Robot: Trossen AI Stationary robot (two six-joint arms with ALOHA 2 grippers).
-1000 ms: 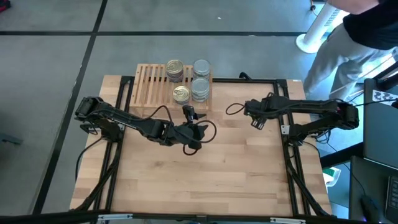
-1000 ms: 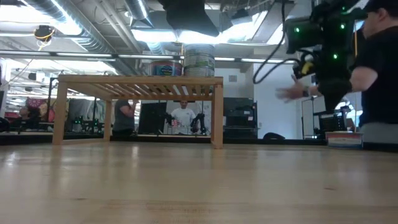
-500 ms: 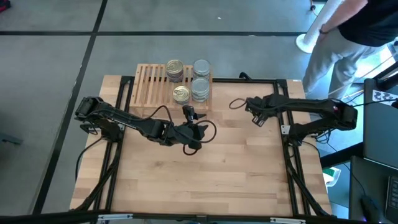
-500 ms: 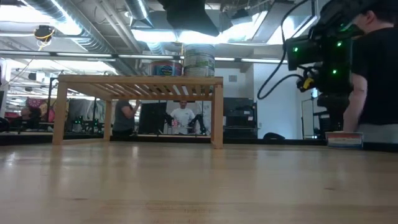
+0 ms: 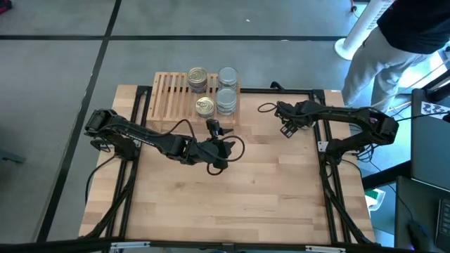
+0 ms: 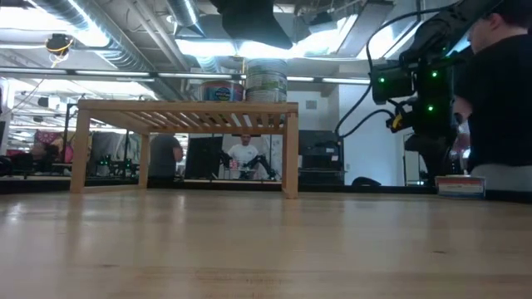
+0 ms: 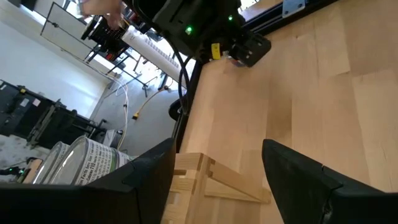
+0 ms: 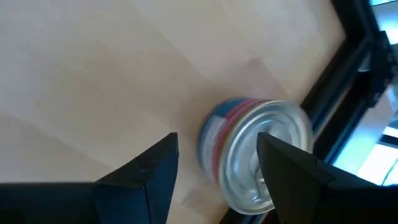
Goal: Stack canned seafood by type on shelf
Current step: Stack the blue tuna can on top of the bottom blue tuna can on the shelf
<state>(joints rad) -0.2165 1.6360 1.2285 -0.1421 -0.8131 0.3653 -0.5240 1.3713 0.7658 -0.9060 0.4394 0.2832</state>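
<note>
A: What is seen from the high view?
B: The left gripper is held just short of the shelf, on whose slats four stacks of cans are gathered at the end nearest it: two gold-lidded, two silver-lidded. The right gripper is held well to the shelf's far side, near the table's back edge. A person is seen beyond that corner.

A: And from the low view?
B: The shelf is seen side-on with cans on top. The right arm is shown reaching down, off to one side of it.

A: The left wrist view?
B: The left fingers are spread wide with nothing between them. A shelf corner lies just ahead, a can to one side, and the other arm's gripper farther off.

A: The right wrist view?
B: The right fingers are spread apart, gripping nothing. A silver-lidded can is seen lying on the table directly ahead, between the fingertips' lines, beside the dark frame rail.
</note>
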